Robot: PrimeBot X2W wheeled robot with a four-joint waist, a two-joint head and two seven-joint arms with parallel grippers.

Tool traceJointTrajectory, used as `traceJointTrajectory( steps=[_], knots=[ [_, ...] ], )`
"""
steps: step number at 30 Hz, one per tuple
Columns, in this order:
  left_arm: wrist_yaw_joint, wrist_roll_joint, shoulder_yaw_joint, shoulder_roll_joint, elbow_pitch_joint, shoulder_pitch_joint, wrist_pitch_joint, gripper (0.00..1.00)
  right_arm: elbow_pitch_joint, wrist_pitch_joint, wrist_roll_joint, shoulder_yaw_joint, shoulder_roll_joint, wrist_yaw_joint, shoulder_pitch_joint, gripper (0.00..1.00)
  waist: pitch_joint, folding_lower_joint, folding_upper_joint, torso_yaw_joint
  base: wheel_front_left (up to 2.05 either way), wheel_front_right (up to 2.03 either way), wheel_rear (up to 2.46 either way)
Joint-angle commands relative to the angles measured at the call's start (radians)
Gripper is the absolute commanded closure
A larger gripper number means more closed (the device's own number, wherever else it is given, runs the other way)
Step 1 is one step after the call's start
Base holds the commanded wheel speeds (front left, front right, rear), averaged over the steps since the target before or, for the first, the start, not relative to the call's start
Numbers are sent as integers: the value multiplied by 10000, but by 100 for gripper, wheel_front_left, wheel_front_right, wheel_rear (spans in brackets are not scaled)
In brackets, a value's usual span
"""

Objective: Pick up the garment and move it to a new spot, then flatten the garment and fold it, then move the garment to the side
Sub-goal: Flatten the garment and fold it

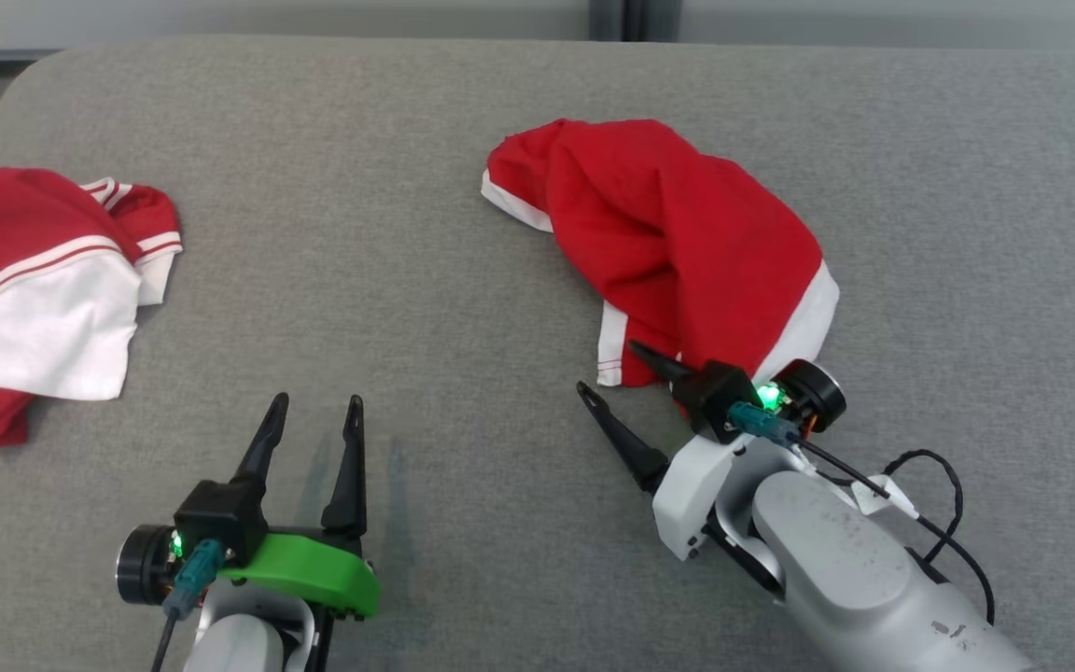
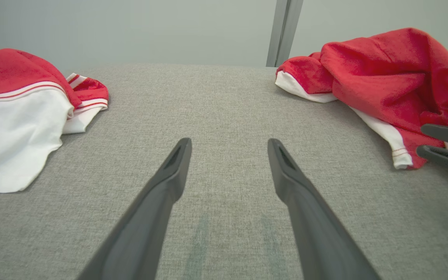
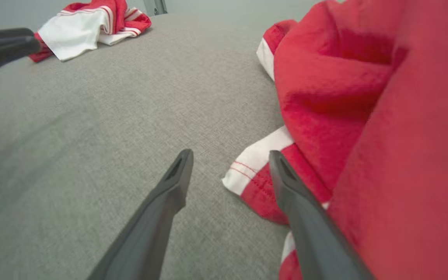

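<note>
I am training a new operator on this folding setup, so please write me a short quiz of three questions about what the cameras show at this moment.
1. True or false: the right gripper is shut on the crumpled red garment.
2. What lies beneath the left gripper? A) the bare grey surface B) a white sleeve C) a cardboard box
3. How many red-and-white garments lie on the surface?

Key:
1. False. Its jaws stand open at the garment's near hem.
2. A.
3. Two: the crumpled one and a second garment at the robot's left.
</note>
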Motion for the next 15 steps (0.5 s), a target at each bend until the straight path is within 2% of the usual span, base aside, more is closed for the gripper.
traceJointTrajectory(
  steps=[1, 4, 5, 6, 7, 8, 11, 15],
  knots=[
    [-30, -59, -32, 7, 10, -191, 5, 0, 393, -4, -54, 2, -69, -14, -153, 0, 480, 0, 0, 637, 0, 0, 0],
    [-30, -196, -76, 4, 18, -241, 5, 0, 1346, -2, -291, -175, -64, -14, -368, 0, 555, 0, 0, 845, 0, 0, 0],
    [-30, -231, -86, 2, 19, -253, 5, 0, 1527, 1, -307, -180, -58, -14, -391, 20, 566, 0, 0, 883, 0, 0, 0],
    [-31, -250, -95, 5, 20, -254, 5, 0, 1683, 15, -295, -180, -63, -14, -376, 55, 570, 0, 0, 915, 0, 0, 0],
    [-31, -263, -101, 4, 18, -251, 5, 0, 1707, 27, -203, -145, -64, -12, -336, 69, 567, 0, 0, 935, 0, 0, 0],
    [-31, -280, -106, 4, 23, -237, 5, 0, 1730, 37, -160, -81, -60, -5, -286, 100, 549, 0, 0, 946, 0, 0, 0],
    [-31, -279, -46, 3, 63, -109, 5, 0, 1403, 35, -31, -91, -44, -5, -237, 100, 416, 0, 0, 911, 0, 0, 0],
    [-31, -234, -22, 3, 91, -2, 5, 0, 223, -5, 236, -109, -47, -6, -377, 100, 192, 0, 0, 832, 0, 0, 0]
  ],
)
